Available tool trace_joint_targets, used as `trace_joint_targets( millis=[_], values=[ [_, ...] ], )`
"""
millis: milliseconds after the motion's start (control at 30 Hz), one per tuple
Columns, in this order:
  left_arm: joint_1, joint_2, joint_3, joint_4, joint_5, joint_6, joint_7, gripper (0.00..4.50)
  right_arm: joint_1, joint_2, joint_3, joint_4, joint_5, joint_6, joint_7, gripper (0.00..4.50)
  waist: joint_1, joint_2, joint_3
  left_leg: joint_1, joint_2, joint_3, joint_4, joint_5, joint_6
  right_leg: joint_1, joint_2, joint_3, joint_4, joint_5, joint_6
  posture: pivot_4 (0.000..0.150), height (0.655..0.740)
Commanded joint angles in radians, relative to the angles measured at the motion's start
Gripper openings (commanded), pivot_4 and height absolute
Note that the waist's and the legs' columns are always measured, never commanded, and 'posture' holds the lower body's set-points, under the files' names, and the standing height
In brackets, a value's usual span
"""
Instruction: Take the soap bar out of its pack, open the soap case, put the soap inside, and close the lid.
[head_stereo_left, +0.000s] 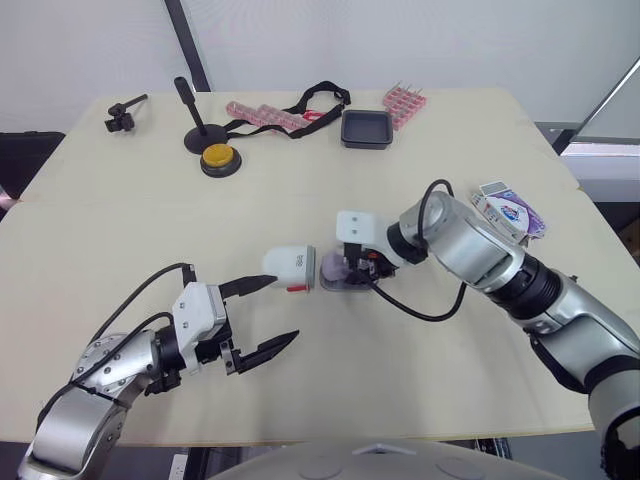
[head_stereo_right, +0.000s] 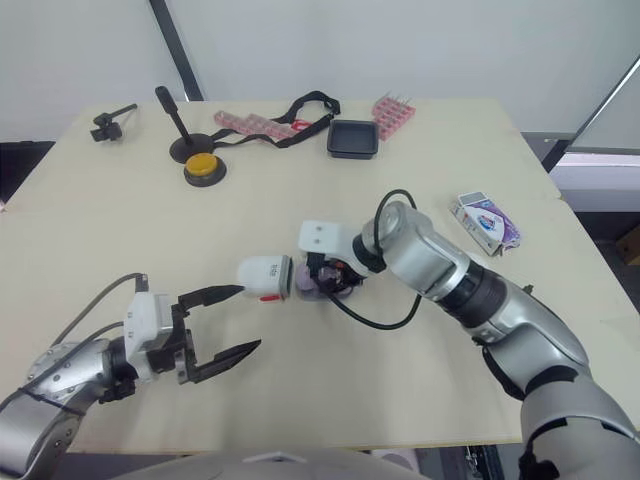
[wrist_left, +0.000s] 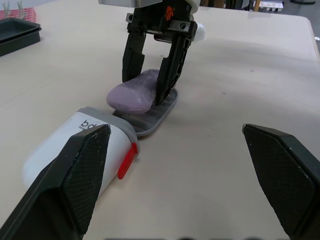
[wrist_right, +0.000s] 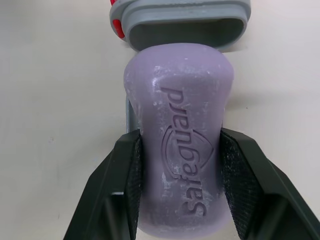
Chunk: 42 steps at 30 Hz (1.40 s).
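Soap (wrist_right: 180, 140) unpacked, pinched by right gripper (wrist_left: 145, 85) on open case's tray (wrist_left: 161, 113) | left gripper (head_stereo_left: 280, 312) spread, empty | remaining: release soap, close lid (head_stereo_left: 290, 266).

A pale table (head_stereo_left: 120, 230) carries a row of odd items along its far edge. On the far left lies a small black clip (head_stereo_left: 122, 115), well apart from the others. A black stand (head_stereo_left: 203, 138) with a tilted stick rises near it, and a yellow button (head_stereo_left: 219, 158) sits just in front of its base. A black strap (head_stereo_left: 320, 98) loops across a pink strip (head_stereo_left: 262, 113). A black tray (head_stereo_left: 366, 128) lies beside a pink rack (head_stereo_left: 404, 105).
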Motion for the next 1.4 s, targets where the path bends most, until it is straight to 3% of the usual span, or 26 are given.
trace_joint_targets(
  millis=[33,133,167,300,467,800,1067,1233,1400],
  values=[
    [0.006,0.010,0.033,0.004,-0.010,-0.030,-0.016,4.50,-0.028,-0.006,-0.001,-0.005,0.011,-0.017,0.011,3.37,0.000,0.000,0.000,0.000,0.000,0.000,0.000,0.000,0.000,0.000,0.000,0.000,0.000,0.000,0.000,0.150,0.7291],
    [0.010,0.006,0.032,0.015,-0.004,-0.043,-0.025,4.50,-0.030,-0.010,-0.006,-0.004,0.010,-0.025,0.012,4.44,0.000,0.000,0.000,0.000,0.000,0.000,0.000,0.000,0.000,0.000,0.000,0.000,0.000,0.000,0.000,0.150,0.7291],
    [0.013,0.004,0.031,0.019,-0.001,-0.049,-0.028,4.50,-0.031,-0.012,-0.007,-0.004,0.011,-0.028,0.013,4.47,0.000,0.000,0.000,0.000,0.000,0.000,0.000,0.000,0.000,0.000,0.000,0.000,0.000,0.000,0.000,0.150,0.7291],
    [0.024,-0.001,0.022,0.039,0.011,-0.081,-0.040,4.50,-0.033,-0.024,-0.020,-0.017,0.016,-0.036,0.018,4.47,0.000,0.000,0.000,0.000,0.000,0.000,0.000,0.000,0.000,0.000,0.000,0.000,0.000,0.000,0.000,0.150,0.7291],
    [-0.011,0.002,0.041,0.136,0.024,-0.146,-0.076,4.50,0.045,-0.025,-0.245,-0.075,0.120,-0.096,-0.018,4.47,0.005,-0.001,-0.001,0.000,0.000,0.000,0.000,0.000,0.000,0.000,0.000,0.000,0.000,0.001,0.001,0.150,0.7291],
    [-0.302,0.063,-0.003,0.454,0.063,-0.220,-0.233,4.50,0.590,-0.053,-0.648,-0.214,0.313,-0.607,-0.005,4.47,0.031,-0.007,-0.005,0.004,-0.001,0.000,0.001,0.000,0.001,0.001,-0.001,-0.001,0.001,0.001,0.001,0.150,0.7291],
    [-0.580,0.095,-0.131,0.657,0.124,-0.223,-0.419,4.50,0.899,-0.053,-0.778,-0.224,0.390,-0.858,0.021,4.47,0.020,-0.008,-0.006,0.002,0.000,0.001,0.000,-0.003,0.006,0.001,-0.002,0.001,0.002,-0.001,-0.002,0.150,0.7291],
    [-0.756,0.066,-0.218,0.817,0.211,-0.288,-0.488,4.50,0.986,-0.059,-0.823,-0.204,0.421,-0.924,0.019,4.47,0.023,-0.007,-0.006,0.001,-0.001,0.001,0.002,-0.003,0.009,0.001,-0.003,0.001,0.002,-0.001,-0.002,0.150,0.7291],
    [-0.869,0.027,-0.278,0.903,0.236,-0.230,-0.538,4.50,1.038,-0.060,-0.841,-0.187,0.418,-0.989,0.018,4.47,0.023,-0.008,-0.006,0.000,-0.002,0.000,0.002,-0.004,0.010,0.001,-0.003,0.001,0.002,-0.001,-0.002,0.150,0.7291]
  ],
)
